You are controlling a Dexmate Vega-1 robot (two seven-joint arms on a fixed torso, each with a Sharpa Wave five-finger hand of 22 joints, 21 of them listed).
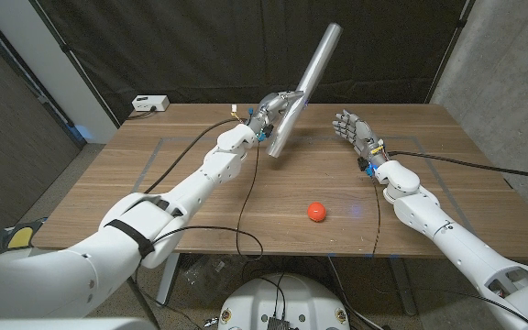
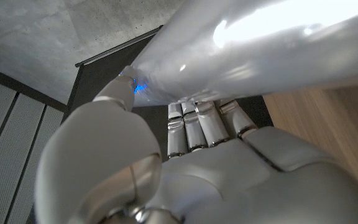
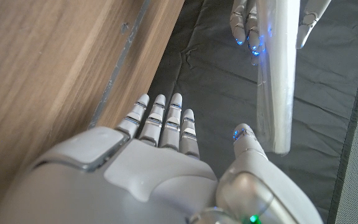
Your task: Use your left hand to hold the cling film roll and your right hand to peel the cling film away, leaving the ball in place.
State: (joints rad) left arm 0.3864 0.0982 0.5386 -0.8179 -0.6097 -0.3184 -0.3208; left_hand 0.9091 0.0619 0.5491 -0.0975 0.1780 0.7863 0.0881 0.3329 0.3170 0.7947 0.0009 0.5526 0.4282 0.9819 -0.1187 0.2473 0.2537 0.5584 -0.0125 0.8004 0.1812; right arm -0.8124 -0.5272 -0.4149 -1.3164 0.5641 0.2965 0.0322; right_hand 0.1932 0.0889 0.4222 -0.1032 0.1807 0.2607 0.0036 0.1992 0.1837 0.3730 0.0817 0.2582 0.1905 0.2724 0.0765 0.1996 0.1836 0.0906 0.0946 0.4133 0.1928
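Note:
My left hand [image 1: 271,110] grips the cling film roll [image 1: 302,88], a long shiny silver tube, and holds it tilted in the air above the far middle of the table, upper end toward the back right. The roll [image 2: 253,46] lies across the left hand's fingers [image 2: 197,124] in the left wrist view. My right hand [image 1: 354,130] is raised to the right of the roll, fingers spread, holding nothing and apart from it. In the right wrist view the roll [image 3: 277,81] hangs beyond the right hand [image 3: 166,155]. An orange ball [image 1: 316,212] sits on the table near the front middle.
The wooden table [image 1: 115,170] has faint tape lines marked on it. A small white box [image 1: 149,104] with a cable sits at the back left corner. Thin black cables trail over the table from both arms. Dark curtains hang behind.

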